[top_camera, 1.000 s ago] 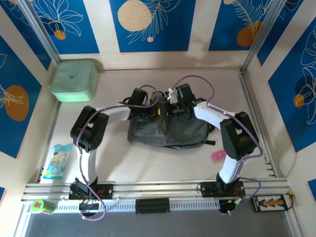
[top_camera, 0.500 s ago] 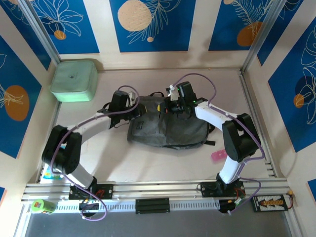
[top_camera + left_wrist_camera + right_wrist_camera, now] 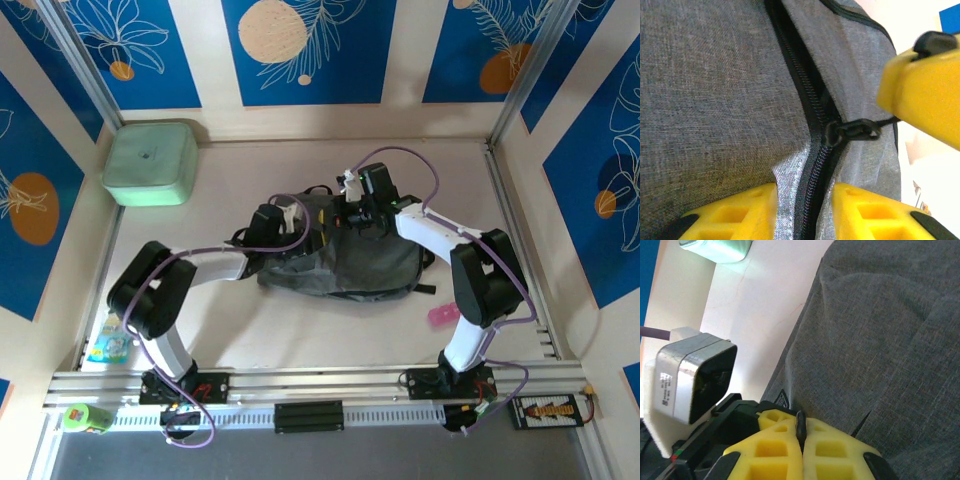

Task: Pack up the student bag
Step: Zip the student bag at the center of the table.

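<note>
Your left claw, centre-left in top view: part open, fingers astride black zipper, gripping nothing. Student bag mid-frame, flat on table: dark grey weave, black straps, rumpled. Your right claw, at bag's upper edge: clamped tight on zipper pull.

No legible text anywhere.
Small label on student bag: a mark shows, too blurred to read. Grey camera block has fine print on its side, too small to make out. Snack pouch, front left: colour printing, no words readable. Green can, front left corner: print unreadable.
</note>
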